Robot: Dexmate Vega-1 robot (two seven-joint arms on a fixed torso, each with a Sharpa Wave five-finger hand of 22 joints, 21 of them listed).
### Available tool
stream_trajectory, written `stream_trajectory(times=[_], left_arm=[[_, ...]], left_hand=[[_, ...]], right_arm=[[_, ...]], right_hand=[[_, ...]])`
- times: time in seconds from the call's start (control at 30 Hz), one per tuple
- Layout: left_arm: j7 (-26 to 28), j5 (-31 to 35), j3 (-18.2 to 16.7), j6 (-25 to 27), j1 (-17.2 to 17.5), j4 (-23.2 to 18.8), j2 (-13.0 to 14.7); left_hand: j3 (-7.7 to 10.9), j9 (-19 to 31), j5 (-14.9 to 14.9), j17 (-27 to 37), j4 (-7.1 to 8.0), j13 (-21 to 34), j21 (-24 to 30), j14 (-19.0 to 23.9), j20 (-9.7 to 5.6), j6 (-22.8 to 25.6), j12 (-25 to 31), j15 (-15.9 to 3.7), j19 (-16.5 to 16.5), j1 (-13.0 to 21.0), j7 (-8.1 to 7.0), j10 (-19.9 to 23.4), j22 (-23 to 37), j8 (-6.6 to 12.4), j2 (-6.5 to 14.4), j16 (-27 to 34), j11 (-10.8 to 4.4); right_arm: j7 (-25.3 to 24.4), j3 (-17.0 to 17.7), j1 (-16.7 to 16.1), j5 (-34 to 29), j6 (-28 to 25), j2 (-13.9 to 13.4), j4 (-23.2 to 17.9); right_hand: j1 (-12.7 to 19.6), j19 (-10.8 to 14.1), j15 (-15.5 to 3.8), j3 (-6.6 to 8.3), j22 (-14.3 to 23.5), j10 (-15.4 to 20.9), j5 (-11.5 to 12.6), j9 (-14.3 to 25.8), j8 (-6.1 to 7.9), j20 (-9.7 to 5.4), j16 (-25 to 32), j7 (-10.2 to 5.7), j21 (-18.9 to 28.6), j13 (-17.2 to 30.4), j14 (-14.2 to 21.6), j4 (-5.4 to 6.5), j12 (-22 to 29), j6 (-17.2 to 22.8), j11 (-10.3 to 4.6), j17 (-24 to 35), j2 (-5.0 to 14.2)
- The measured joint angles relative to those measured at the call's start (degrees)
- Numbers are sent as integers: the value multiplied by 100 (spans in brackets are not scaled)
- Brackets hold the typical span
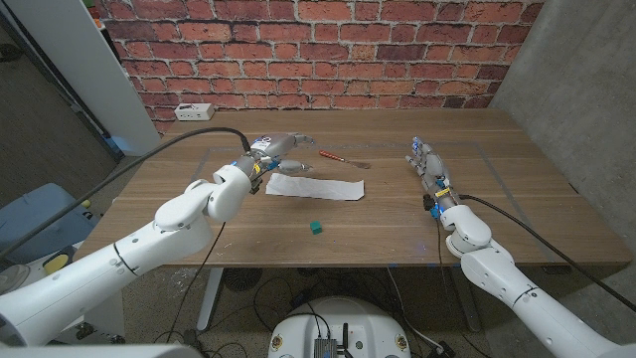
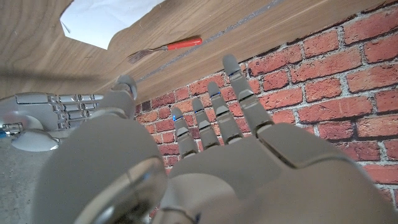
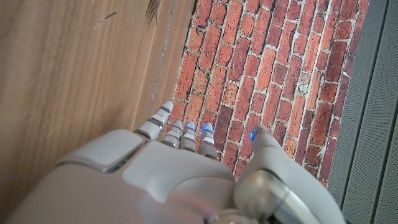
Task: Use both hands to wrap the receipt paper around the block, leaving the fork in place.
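Observation:
A strip of white receipt paper [image 1: 316,187] lies on the wooden table [image 1: 248,234] left of centre. A small teal block [image 1: 315,229] sits in front of it, apart from the paper. A fork with a red handle [image 1: 338,158] lies just behind the paper. My left hand [image 1: 278,149] hovers over the paper's left end with fingers spread, holding nothing; its wrist view shows the paper's corner [image 2: 102,22] and the fork [image 2: 168,46]. My right hand [image 1: 425,164] stands at the right side of the table, fingers extended, holding nothing.
A white power strip [image 1: 192,110] lies at the table's back left corner. A brick wall [image 1: 328,50] rises behind the table. A black cable [image 1: 149,159] arcs over my left arm.

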Motion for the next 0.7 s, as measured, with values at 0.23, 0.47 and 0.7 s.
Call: stream_trajectory(times=[0.23, 0.47, 0.7], left_arm=[[-624, 315, 72, 37, -105, -298, 120], [-1286, 546, 86, -81, -183, -552, 213], [-1768, 661, 76, -262, -225, -725, 274]], left_hand=[[-117, -18, 34, -8, 22, 0, -27, -117, 73, 40, 0, -26, -73, -53, 21, -44, -79, -16, -53, -82, 44], [-238, -17, 70, -55, 32, -16, -71, -167, 104, -132, -68, -15, -104, -75, 5, -169, -171, -163, -75, -117, 66], [-267, -44, 103, -60, 14, -34, -72, -147, 81, -149, -68, 5, -82, -64, 22, -162, -212, -179, -81, -117, 59]], right_arm=[[-85, 47, -177, -32, 49, -36, -143], [-155, 89, -345, -76, 118, -58, -277], [-199, 102, -447, -122, 177, -59, -340]], right_hand=[[0, 0, 0, -1, 0, 0, 0, 0, 0, 0, 0, 0, 0, 0, 0, 1, 0, 0, 0, 0, 0], [0, 0, 0, -1, 0, 0, 0, 0, 0, 0, 0, 0, 0, 0, 0, 0, 0, 0, 0, 0, 0], [0, 0, 0, 0, 0, 0, 0, -1, 0, 0, 0, 0, 0, 0, 0, 0, 0, 0, 0, -1, 0]])
